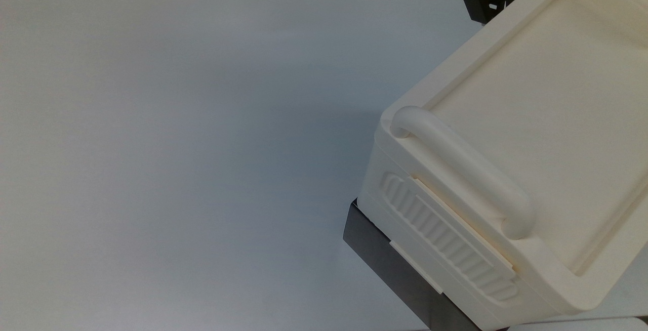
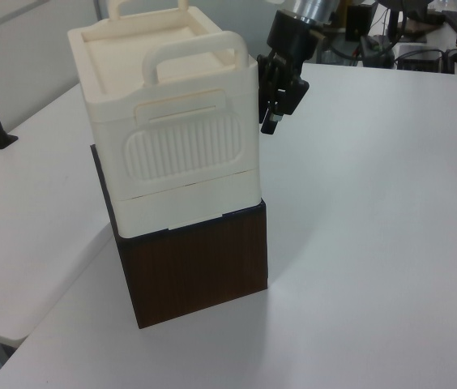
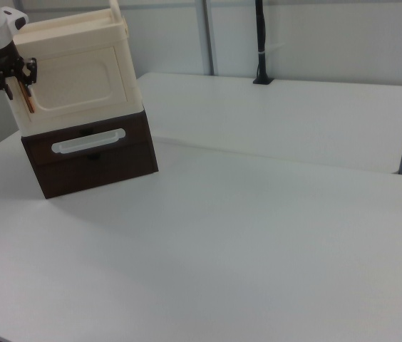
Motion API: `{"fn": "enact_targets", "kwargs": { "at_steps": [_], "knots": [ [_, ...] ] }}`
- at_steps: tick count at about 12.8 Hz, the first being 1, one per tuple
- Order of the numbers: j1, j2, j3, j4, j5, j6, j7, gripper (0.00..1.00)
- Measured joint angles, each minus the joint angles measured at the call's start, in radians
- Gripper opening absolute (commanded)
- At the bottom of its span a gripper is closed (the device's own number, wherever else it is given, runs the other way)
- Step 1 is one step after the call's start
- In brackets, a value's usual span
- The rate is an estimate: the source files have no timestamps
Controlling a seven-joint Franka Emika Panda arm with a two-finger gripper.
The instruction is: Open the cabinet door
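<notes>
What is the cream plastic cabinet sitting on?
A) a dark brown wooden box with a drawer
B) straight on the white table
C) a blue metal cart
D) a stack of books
A: in the right view the cream plastic cabinet rests on top of a dark brown wooden box with a pale drawer handle, and that box stands on the white table.

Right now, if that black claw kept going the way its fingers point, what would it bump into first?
Probably the white table. The gripper points down, close beside the cabinet door at its copper-strip edge, though depth is unclear and it might graze that edge.
</notes>
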State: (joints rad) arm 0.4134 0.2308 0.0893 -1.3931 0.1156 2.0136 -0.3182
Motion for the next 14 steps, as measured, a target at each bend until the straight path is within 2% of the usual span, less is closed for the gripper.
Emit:
{"fn": "enact_targets", "kwargs": {
  "at_steps": [2,3,4,10,11,12,14],
  "knots": [
    [-0.002,0.005,0.0,0.0,0.0,0.031,0.002,0.26],
    [-0.003,0.005,0.0,0.0,-0.001,0.033,0.002,0.1],
    [-0.007,0.006,-0.001,0.0,0.0,0.034,0.002,0.0],
    [-0.011,0.005,-0.002,0.001,0.0,0.028,0.002,0.01],
    [-0.013,0.002,-0.002,0.006,-0.001,0.003,0.002,0.06],
    [-0.021,-0.007,-0.003,0.012,-0.002,-0.05,-0.001,0.2],
    [-0.05,-0.039,-0.007,0.016,-0.008,-0.189,-0.013,0.59]
  ]
}}
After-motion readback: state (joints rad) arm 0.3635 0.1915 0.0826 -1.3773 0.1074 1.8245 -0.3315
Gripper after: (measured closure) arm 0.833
